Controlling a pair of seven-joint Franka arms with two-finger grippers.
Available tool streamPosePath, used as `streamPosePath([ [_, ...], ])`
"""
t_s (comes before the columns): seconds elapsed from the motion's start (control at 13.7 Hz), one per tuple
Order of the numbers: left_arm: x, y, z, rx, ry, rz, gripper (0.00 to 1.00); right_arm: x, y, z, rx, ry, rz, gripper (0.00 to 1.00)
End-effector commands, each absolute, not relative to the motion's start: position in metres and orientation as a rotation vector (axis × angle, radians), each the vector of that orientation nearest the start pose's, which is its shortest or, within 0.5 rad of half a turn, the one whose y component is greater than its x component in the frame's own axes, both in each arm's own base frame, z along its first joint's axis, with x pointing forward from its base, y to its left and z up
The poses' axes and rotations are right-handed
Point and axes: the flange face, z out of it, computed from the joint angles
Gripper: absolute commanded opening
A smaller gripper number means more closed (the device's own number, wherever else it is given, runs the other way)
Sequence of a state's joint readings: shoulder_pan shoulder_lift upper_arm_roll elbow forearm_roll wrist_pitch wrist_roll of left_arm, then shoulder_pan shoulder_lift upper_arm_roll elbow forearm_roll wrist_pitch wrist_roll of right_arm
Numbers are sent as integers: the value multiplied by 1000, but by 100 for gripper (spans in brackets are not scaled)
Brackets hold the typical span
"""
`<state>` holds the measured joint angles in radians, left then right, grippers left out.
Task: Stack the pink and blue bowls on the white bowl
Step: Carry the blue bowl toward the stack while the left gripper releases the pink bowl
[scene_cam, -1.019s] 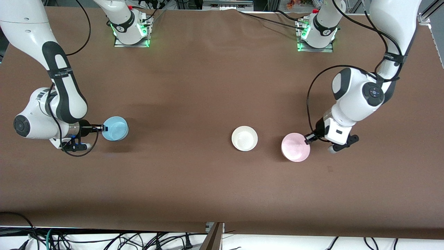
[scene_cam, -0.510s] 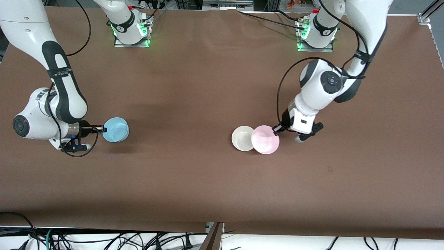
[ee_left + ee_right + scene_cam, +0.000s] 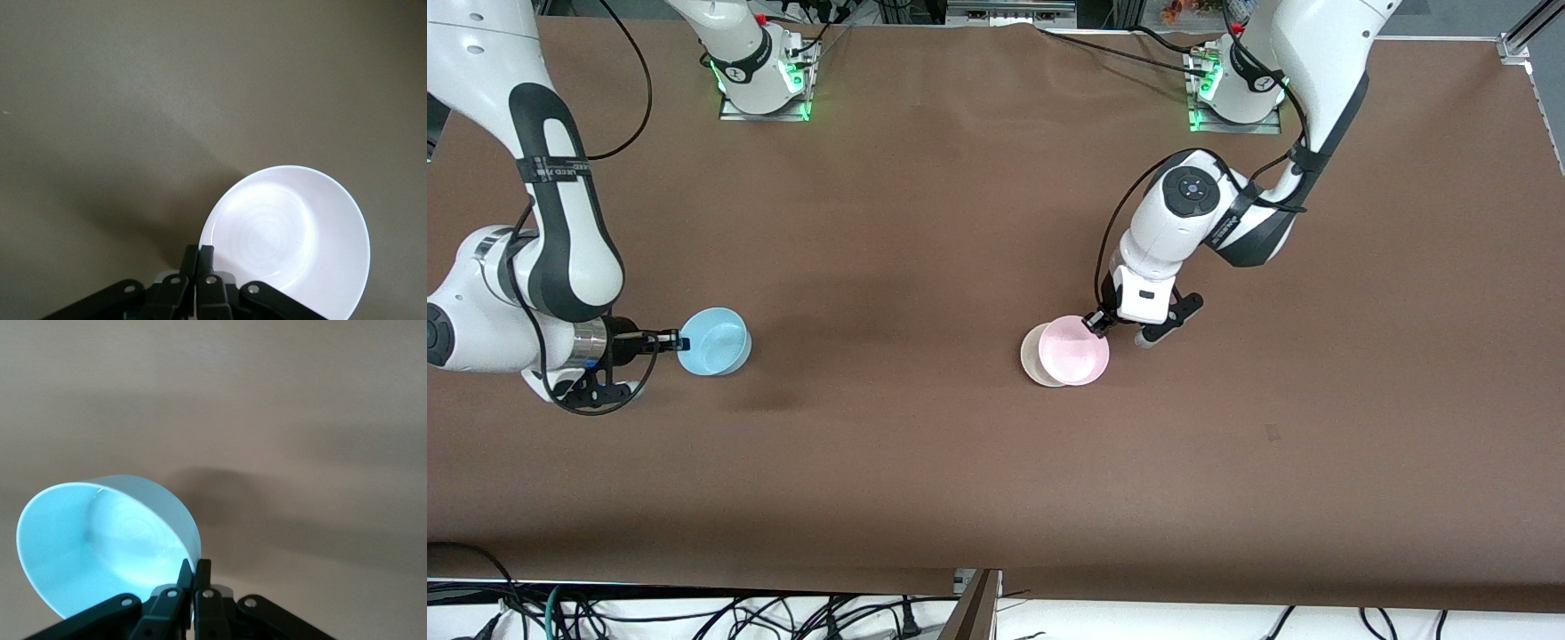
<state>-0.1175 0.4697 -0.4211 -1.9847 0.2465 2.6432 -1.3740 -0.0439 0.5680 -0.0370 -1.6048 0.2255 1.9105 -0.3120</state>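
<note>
The pale pink bowl [image 3: 1079, 351] hangs from my left gripper [image 3: 1094, 324], which is shut on its rim. The bowl is over the white bowl [image 3: 1031, 357] and covers most of it, so only a crescent of white rim shows. In the left wrist view the pink bowl [image 3: 287, 240] looks very pale, pinched by the left gripper [image 3: 198, 257], and the white bowl is hidden. My right gripper [image 3: 680, 340] is shut on the rim of the sky-blue bowl [image 3: 716, 340] and holds it tilted above the table near the right arm's end. The right wrist view shows the blue bowl [image 3: 100, 547] in the right gripper [image 3: 193, 570].
The brown table [image 3: 925, 222] carries nothing else. The two arm bases [image 3: 763, 80] stand along its edge farthest from the front camera. Cables hang below the edge nearest the camera.
My left gripper has carried the pink bowl toward the right arm's end, from beside the white bowl to over it. My right gripper with the blue bowl has shifted slightly.
</note>
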Motion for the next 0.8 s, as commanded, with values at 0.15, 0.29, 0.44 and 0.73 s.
streamPosePath([
  [0.15, 542, -333, 266, -3147, -1181, -204, 0, 674, 46, 320, -2845, -367, 303, 0],
  [0.29, 540, -338, 266, -3149, -1179, -203, 0, 675, 81, 328, -2815, -301, 296, 0],
  [0.44, 538, -340, 262, -3147, -1181, -192, 0, 672, 112, 329, -2822, -212, 315, 0],
  [0.73, 536, -342, 255, -3151, -1184, -181, 0, 658, 200, 333, -2860, -62, 320, 0],
])
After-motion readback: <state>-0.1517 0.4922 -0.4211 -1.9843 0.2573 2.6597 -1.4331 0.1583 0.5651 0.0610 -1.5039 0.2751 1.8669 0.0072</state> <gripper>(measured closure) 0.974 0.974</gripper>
